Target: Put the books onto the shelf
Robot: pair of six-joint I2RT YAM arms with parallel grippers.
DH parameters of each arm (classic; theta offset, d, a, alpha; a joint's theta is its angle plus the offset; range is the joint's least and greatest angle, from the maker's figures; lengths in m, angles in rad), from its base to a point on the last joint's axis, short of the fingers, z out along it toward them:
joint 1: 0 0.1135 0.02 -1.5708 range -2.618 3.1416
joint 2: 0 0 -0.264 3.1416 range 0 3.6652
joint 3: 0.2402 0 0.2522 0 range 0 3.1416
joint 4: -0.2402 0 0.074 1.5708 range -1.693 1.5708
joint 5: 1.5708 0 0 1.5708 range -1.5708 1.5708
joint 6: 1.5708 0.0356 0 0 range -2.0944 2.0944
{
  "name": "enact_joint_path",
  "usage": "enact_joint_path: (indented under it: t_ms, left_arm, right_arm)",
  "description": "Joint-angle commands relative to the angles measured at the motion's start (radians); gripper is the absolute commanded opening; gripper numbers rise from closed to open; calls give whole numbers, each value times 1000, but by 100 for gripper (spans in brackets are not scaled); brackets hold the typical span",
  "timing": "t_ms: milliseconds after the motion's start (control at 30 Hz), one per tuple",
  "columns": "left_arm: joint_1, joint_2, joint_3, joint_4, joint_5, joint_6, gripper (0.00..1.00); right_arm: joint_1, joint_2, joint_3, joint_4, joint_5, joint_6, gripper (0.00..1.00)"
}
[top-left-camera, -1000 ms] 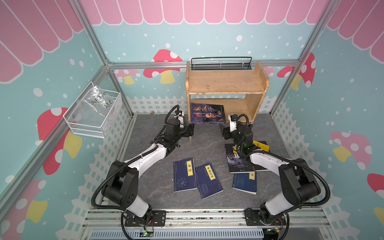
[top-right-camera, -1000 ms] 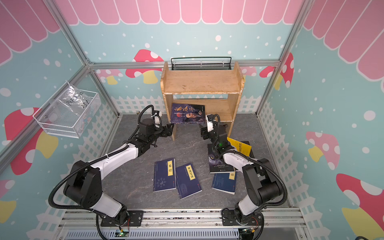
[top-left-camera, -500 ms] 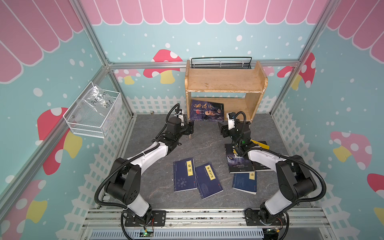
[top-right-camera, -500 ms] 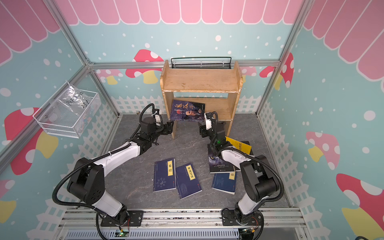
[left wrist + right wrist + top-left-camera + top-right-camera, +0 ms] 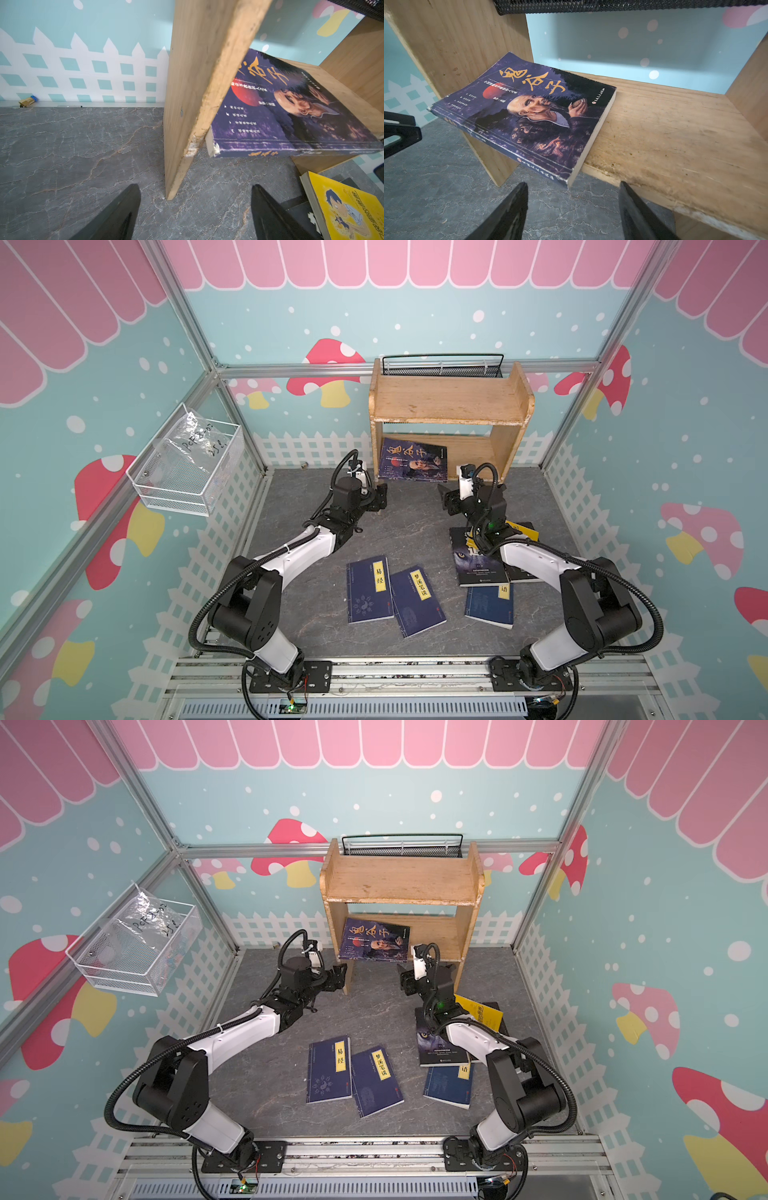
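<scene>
Because the purple book [image 5: 529, 116] juts off the lower board of the shelf [image 5: 449, 406], a clumsy nudge from the left claw [image 5: 380, 498] or right claw [image 5: 445, 501], both spread and empty, could tip it off

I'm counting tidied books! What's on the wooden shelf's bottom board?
One dark purple paperback with a portrait lies flat, overhanging the front of the light-wood shelf. Beside it the board is bare; anything beneath the book is covered.

White wire basket [image 5: 168, 489] with clear plastic bag [image 5: 195, 443] on left wall; black mesh basket [image 5: 442, 371] at the back; small brass fitting [image 5: 28, 101] on grey marbled floor [image 5: 413, 522].
</scene>
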Motion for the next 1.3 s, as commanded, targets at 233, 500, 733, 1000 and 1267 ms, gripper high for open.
enact_joint_path:
  t_ms: [233,500,733,1000,1267]
  left_arm:
    - [6,-20,13,25,4,16,83]
    - [33,-2,26,34,-2,16,81]
    - [38,13,35,48,5,8,80]
    - [38,-40,-12,42,-1,16,84]
    - [37,-91,-43,4,38,21,91]
  right_arm:
    - [3,49,48,21,59,-15,68]
    - [3,85,70,57,79,5,67]
    - [2,87,77,76,64,11,67]
    - [6,-7,2,3,31,-1,70]
    - [3,-118,-69,-73,151,-72,80]
